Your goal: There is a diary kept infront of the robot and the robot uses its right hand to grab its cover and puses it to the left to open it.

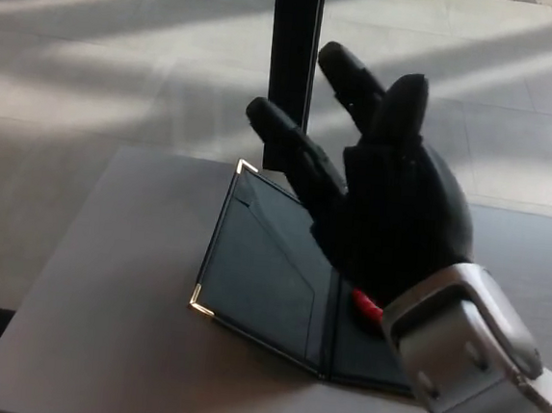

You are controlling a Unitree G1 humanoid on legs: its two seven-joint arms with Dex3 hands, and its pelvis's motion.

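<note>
Dark leather-look diary with brass corner caps point(270, 274) sits on the grey matte tabletop point(104, 298) right in front of me, cover point(261, 263) propped up at an angle, already opened to the left. From the head view my right hand point(391, 217) is up above it, fingers point(291, 145) spread, holding nothing, not touching the cover. I reckon I should draw my right hand away and leave the cover open. Something red point(364, 306) peeks out under my palm. Beyond the table there's a black post point(295, 44) and sunlit pale floor tiles point(95, 65).

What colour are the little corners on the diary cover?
Gold, on the dark diary cover; the corners show in the head view.
</note>
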